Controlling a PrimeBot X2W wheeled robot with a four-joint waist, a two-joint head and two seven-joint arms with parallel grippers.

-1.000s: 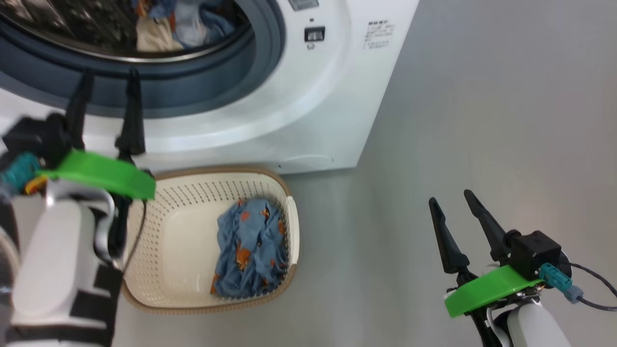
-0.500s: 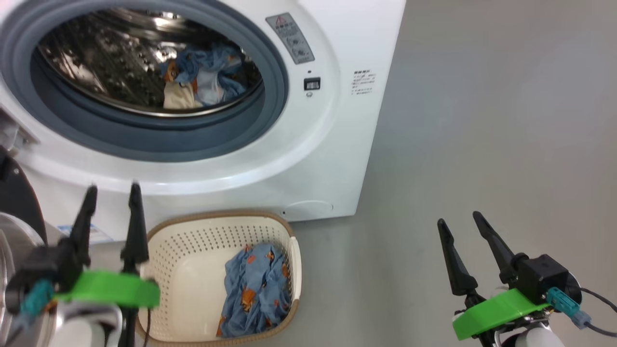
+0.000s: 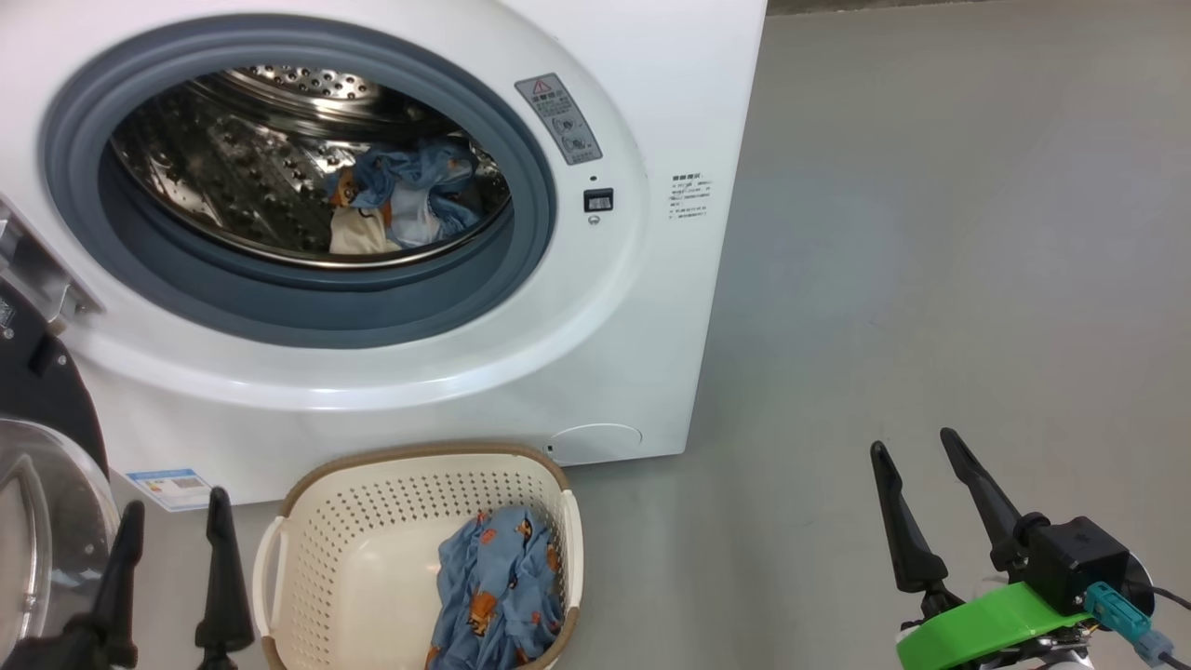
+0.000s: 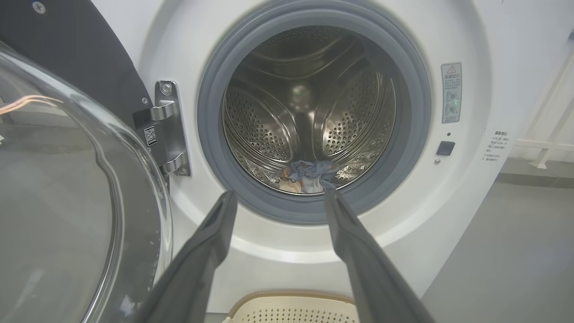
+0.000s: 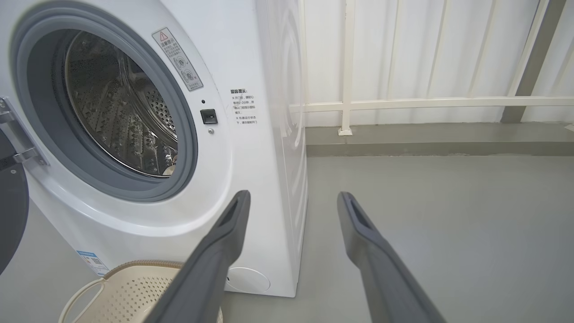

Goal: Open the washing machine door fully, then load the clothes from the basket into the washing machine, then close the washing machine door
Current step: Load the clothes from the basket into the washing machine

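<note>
Grey floor (image 3: 930, 233) (smooth) beside washing machine (image 3: 651, 354)

The washer (image 3: 651, 307) stands on the floor (image 3: 930, 279). Its door (image 3: 42, 521) stands open to the left, hung on a hinge (image 4: 172, 130) at the left edge of the opening. Clothes (image 3: 400, 195) lie at the bottom of the drum (image 3: 223, 186). The basket (image 3: 372, 502) sits on the floor just in front of the washer, below the opening, and a garment (image 3: 498, 596) lies in its right half. The left gripper (image 3: 177, 501) is between the door and the basket. The right gripper (image 3: 912, 441) is well to the right of the basket, over the floor. A railing (image 5: 426, 104) runs behind the washer, to its right.
</note>
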